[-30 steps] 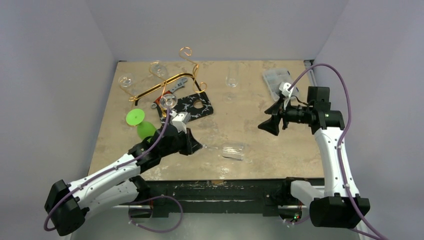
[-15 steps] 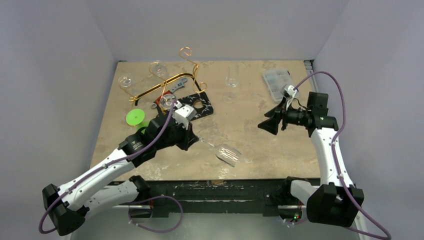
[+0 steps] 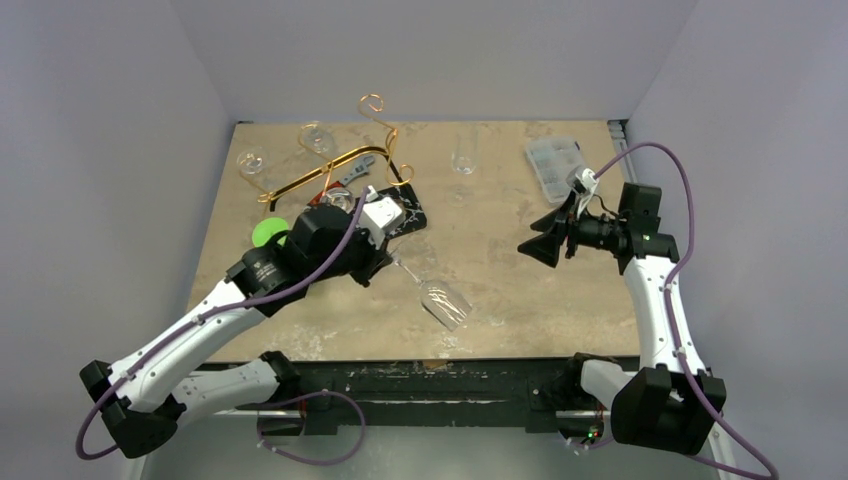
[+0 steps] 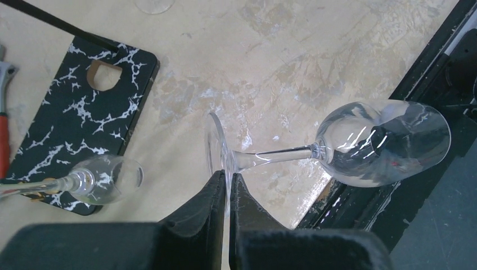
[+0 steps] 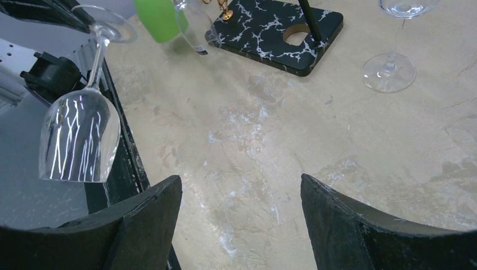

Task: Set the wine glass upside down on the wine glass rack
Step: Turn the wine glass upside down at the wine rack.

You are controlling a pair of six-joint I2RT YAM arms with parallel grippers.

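Note:
My left gripper is shut on the foot rim of a clear wine glass. It holds the glass off the table, tilted, with the bowl lower and toward the near edge. In the left wrist view the fingertips pinch the foot, and the stem and bowl reach right. The gold wire rack stands at the back left and carries other glasses. My right gripper is open and empty above the table's right side; its view shows the held glass at the left.
A black white-veined board lies by the rack, with a wrench behind it. A green object sits left of my left arm. A clear glass stands at the back centre, and a plastic box at the back right.
The glass was already held above the table near the front edge. My left gripper has lifted it by the foot and swung back and up. The right arm has barely moved.

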